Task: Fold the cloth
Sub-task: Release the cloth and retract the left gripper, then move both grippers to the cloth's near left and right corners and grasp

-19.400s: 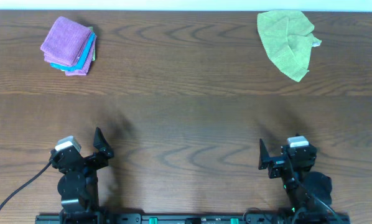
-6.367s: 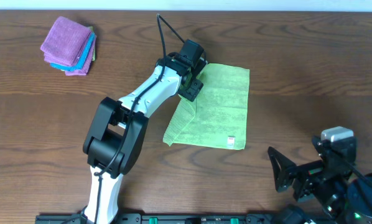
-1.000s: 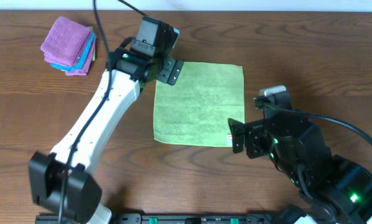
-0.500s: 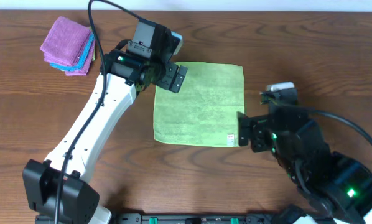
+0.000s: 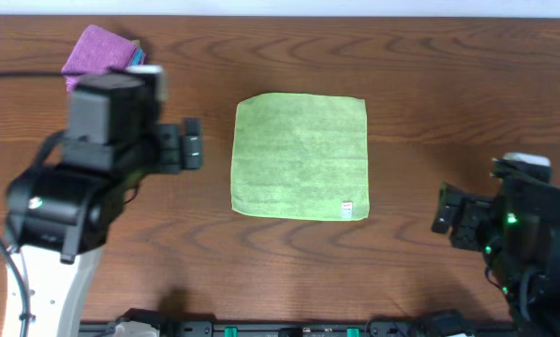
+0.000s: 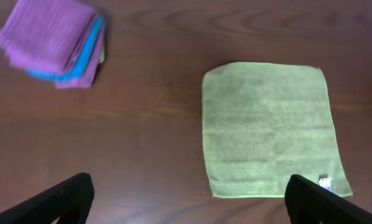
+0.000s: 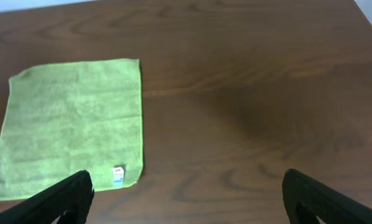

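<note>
The lime-green cloth (image 5: 299, 157) lies spread flat as a square in the middle of the table, with its white tag (image 5: 347, 208) near the front right corner. My left gripper (image 5: 191, 145) is open and empty, up above the table to the left of the cloth. My right gripper (image 5: 443, 211) is open and empty to the right of the cloth, apart from it. The left wrist view shows the cloth (image 6: 270, 130) ahead on the right between wide-spread fingers (image 6: 55, 202). The right wrist view shows the cloth (image 7: 71, 124) and tag (image 7: 117, 175) at the left.
A stack of folded purple and turquoise cloths (image 5: 97, 47) sits at the back left, partly hidden by my left arm; it also shows in the left wrist view (image 6: 52, 40). The brown wooden table (image 5: 449, 103) ends at a pale strip along the back.
Both arms have drawn away from the cloth: the left gripper left and toward the front, the right gripper off to the right. The cloth stays flat.
</note>
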Controlling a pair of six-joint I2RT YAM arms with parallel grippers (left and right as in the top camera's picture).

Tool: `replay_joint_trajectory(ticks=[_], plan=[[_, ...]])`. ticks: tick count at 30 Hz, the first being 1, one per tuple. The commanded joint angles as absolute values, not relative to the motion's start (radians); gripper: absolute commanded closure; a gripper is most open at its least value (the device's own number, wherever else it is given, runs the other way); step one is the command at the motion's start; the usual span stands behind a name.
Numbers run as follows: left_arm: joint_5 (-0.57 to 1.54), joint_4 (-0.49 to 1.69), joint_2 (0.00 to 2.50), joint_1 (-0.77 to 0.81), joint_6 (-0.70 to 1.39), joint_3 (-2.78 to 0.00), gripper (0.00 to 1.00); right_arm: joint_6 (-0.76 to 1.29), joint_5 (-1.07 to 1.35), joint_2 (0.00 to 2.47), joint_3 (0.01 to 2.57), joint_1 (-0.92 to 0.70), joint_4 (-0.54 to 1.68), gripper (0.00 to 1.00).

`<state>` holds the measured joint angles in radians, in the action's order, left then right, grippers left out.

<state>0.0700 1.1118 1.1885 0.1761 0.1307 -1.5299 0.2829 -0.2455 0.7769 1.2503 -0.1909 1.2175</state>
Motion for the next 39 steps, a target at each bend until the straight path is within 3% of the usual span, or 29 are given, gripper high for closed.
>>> replay_joint_trajectory(ticks=[1, 5, 8, 14, 25, 33, 39], plan=[[0.257, 1.122, 1.178, 0.041, 0.156, -1.399, 0.06, 0.193, -0.070, 0.762, 1.187, -0.051, 1.224, 0.04], [0.476, 1.018, 1.046, -0.168, 0.109, -1.171, 0.03, 0.086, 0.220, 0.730, 1.111, 0.199, 1.192, 0.04], [0.472, 0.957, 1.011, -0.156, 0.112, -1.042, 0.02, 0.058, 0.387, 0.743, 1.010, 0.298, 1.148, 0.04], [0.601, 0.914, 1.161, -0.151, 0.129, -0.977, 0.05, 0.108, 0.558, 0.908, 0.883, 0.303, 1.065, 0.08], [0.835, 0.872, 1.558, -0.150, 0.066, -0.977, 0.04, 0.095, 0.743, 1.316, 0.873, 0.305, 0.880, 0.12], [0.840, 0.828, 1.671, -0.129, 0.110, -0.977, 0.05, 0.047, 0.820, 1.491, 0.815, 0.249, 0.790, 0.18], [0.839, 0.764, 1.680, -0.044, 0.132, -0.977, 0.04, 0.059, 0.869, 1.529, 0.715, 0.247, 0.716, 0.14]])
